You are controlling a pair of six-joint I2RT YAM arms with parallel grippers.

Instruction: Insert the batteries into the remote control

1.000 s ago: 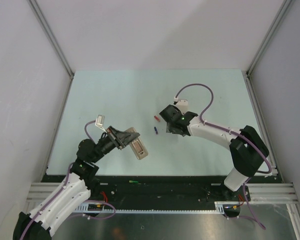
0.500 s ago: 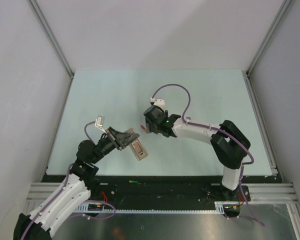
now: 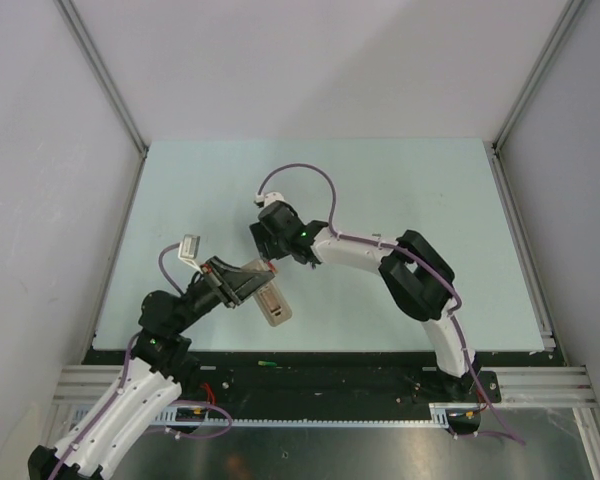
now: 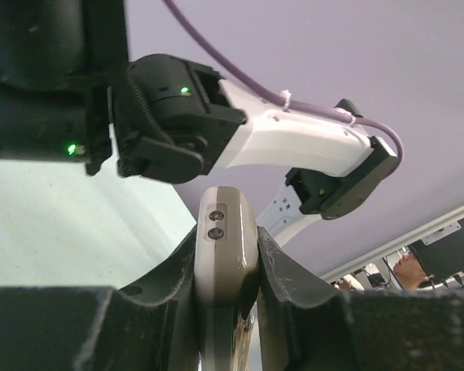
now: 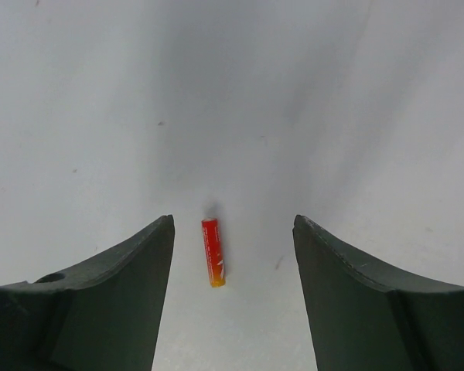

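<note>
Left tool (image 4: pixel 226 246) clenches the remote control (image 4: pixel 226 224); right tool (image 5: pixel 233 226) released, straddling the red battery (image 5: pixel 213 263) on the desk (image 5: pixel 332 116).

The white remote (image 3: pixel 272 300) is being held tilted above the table (image 3: pixel 400 190), clamped by its sides. A red battery (image 5: pixel 213 252) with a yellow end is lying flat on the table.

Pale green table (image 3: pixel 400 180), red battery (image 5: pixel 213 253) lying flat

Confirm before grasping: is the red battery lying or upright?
Lying: the red battery rests lengthwise on the table between the right gripper's open jaws.
</note>
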